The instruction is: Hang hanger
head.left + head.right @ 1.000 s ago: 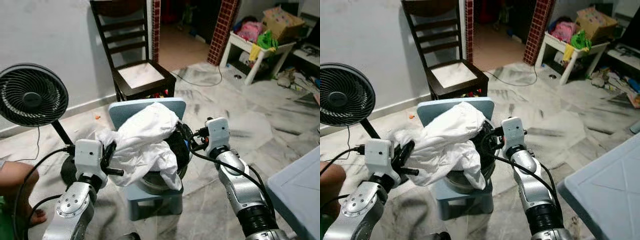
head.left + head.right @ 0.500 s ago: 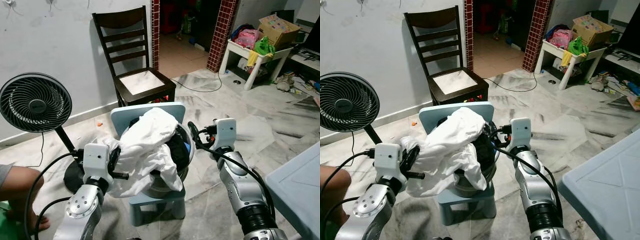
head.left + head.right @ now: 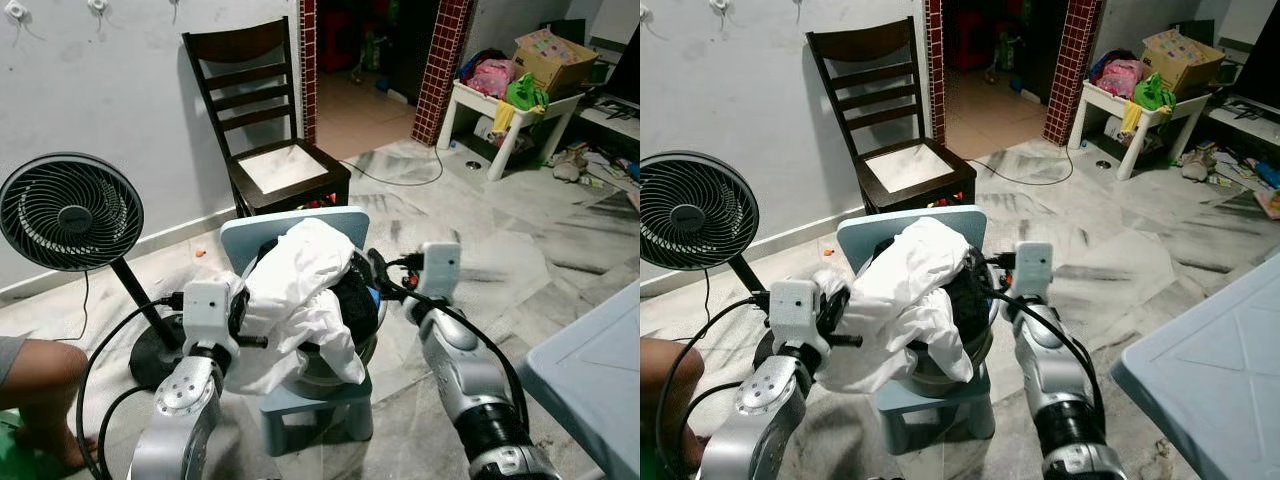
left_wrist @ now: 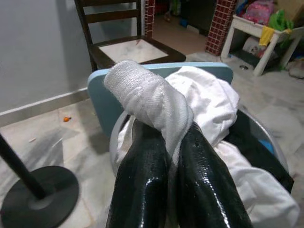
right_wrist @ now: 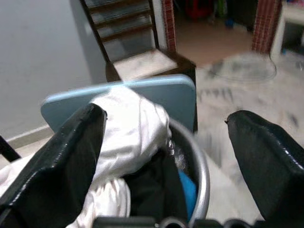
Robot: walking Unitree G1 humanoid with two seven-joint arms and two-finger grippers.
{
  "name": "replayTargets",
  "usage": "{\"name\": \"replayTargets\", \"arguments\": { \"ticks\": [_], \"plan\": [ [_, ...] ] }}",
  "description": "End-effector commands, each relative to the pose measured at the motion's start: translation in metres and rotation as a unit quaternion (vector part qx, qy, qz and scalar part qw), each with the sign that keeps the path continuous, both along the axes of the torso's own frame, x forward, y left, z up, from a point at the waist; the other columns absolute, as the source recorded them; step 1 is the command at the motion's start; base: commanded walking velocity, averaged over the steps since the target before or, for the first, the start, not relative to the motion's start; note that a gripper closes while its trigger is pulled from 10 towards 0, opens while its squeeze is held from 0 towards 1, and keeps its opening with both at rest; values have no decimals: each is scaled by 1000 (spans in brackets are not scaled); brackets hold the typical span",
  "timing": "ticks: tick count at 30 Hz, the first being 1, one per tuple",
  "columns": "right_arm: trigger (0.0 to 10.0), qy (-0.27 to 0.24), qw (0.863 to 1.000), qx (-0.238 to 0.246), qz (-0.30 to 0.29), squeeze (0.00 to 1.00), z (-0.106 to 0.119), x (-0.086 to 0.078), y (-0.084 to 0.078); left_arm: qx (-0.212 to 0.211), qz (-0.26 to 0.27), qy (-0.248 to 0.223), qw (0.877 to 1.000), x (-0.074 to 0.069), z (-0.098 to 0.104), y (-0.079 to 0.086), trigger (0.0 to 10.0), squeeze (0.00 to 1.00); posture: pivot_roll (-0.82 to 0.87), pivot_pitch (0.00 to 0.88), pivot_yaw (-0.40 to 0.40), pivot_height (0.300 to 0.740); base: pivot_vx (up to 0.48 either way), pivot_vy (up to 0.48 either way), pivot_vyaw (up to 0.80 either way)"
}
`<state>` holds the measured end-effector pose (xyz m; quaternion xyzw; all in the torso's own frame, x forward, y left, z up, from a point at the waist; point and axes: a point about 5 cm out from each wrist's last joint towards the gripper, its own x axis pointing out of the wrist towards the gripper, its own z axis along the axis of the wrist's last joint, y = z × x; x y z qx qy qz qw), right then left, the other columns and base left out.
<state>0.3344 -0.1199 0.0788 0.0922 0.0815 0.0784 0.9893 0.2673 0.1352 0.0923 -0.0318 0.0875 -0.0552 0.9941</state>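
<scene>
A white garment (image 3: 300, 285) is draped over a metal basin (image 3: 366, 346) of dark clothes. The basin stands on a small light-blue chair (image 3: 290, 226). My left gripper (image 3: 240, 322) is at the basin's left side, shut on a fold of the white garment (image 4: 142, 90), which wraps over its fingertips (image 4: 142, 175). My right gripper (image 3: 378, 276) is at the basin's right rim, open, its two fingers (image 5: 71, 142) spread wide above the clothes and touching nothing. A bit of blue cloth (image 5: 187, 185) lies inside the basin.
A dark wooden chair (image 3: 270, 150) stands by the wall behind the basin. A black floor fan (image 3: 70, 212) is at the left, and a person's leg (image 3: 35, 385) at the lower left. A light-blue table corner (image 3: 590, 370) juts in at the right. A cluttered white table (image 3: 510, 110) sits far right.
The camera has tilted up and shifted. Both arms have drawn slightly inward toward the basin. The left gripper still holds the white garment, and the right stays open.
</scene>
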Motion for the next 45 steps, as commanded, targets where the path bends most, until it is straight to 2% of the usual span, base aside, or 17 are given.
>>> {"name": "replayTargets", "arguments": {
  "ticks": [1,4,6,16,30,45],
  "plan": [
    [10000,14,1000,11,-7,0,-6,-1,0,2,-1,-8,1000,5,2,-2,10000,0,58,0,12,740,0,0,0],
    [10000,-20,1000,-7,18,0,6,1,8,6,-2,-30,1000,9,13,-5,10000,0,42,0,31,740,0,0,-158],
    [10000,-22,1000,-8,19,0,7,1,7,6,-2,-31,999,10,13,-5,10000,0,42,0,31,740,0,0,-475],
    [10000,-48,998,-31,6,0,22,14,-12,27,8,-42,999,13,17,3,10000,0,33,0,33,740,0,0,-660],
    [10000,-53,998,-41,22,0,20,9,-6,29,14,-38,999,8,16,2,10000,0,39,0,29,740,0,0,-81],
    [10000,-60,997,-44,22,0,23,12,-6,29,6,-35,999,8,15,-1,10000,0,34,0,31,740,-250,0,0]
  ]
}}
